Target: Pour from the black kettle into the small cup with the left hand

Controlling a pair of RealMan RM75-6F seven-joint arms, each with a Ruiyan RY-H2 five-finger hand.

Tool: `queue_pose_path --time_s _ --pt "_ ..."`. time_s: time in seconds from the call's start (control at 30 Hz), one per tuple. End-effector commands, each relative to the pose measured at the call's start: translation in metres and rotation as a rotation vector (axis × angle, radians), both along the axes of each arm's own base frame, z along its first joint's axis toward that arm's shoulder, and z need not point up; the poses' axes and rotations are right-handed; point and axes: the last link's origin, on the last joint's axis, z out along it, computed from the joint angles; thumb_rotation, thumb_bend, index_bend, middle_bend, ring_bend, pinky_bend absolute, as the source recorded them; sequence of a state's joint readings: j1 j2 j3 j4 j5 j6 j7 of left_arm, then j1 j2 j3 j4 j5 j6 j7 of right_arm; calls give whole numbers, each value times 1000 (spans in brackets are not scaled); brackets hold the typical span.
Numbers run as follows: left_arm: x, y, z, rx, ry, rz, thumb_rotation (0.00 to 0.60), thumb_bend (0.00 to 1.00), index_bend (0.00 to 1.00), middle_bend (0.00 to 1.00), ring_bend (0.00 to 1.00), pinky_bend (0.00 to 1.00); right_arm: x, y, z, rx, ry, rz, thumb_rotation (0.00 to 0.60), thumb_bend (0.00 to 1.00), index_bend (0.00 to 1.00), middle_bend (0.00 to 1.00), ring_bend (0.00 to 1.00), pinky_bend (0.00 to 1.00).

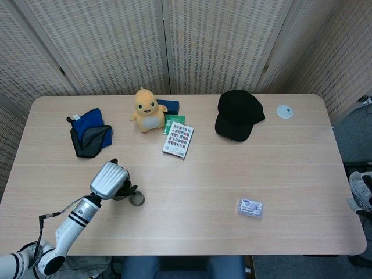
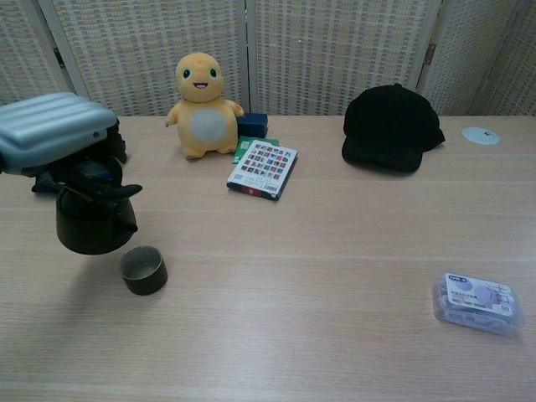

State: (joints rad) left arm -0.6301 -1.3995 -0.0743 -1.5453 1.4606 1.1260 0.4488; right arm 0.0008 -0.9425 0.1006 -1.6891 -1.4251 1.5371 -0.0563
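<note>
My left hand grips the black kettle from above and holds it off the table at the near left. The kettle's spout points right and hangs just above the left rim of the small dark cup. In the head view the left hand covers most of the kettle, and the cup peeks out at its right. The kettle looks nearly upright. My right hand shows in neither view.
A yellow plush toy, a small patterned box and a black cap stand across the back. A blue and grey cloth lies at the far left. A clear plastic case is at the near right.
</note>
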Motion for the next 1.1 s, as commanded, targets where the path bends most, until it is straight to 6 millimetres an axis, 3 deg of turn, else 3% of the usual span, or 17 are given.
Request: queue_pose_path --time_s 0.03,0.97,1.1 --pt "0 0 -1 1 4 -5 343 345 1000 1000 958 486 0 0 0 0 0 -1 600 170 381 384 315 383" --pt "-5 -8 -13 86 151 -139 349 346 1000 1000 959 486 -4 3 1 -4 -2 -22 600 170 381 384 315 384" --pt "-5 -9 -15 87 164 -149 411 353 1000 1000 958 487 -5 4 0 -4 -4 -26 600 170 381 384 314 383"
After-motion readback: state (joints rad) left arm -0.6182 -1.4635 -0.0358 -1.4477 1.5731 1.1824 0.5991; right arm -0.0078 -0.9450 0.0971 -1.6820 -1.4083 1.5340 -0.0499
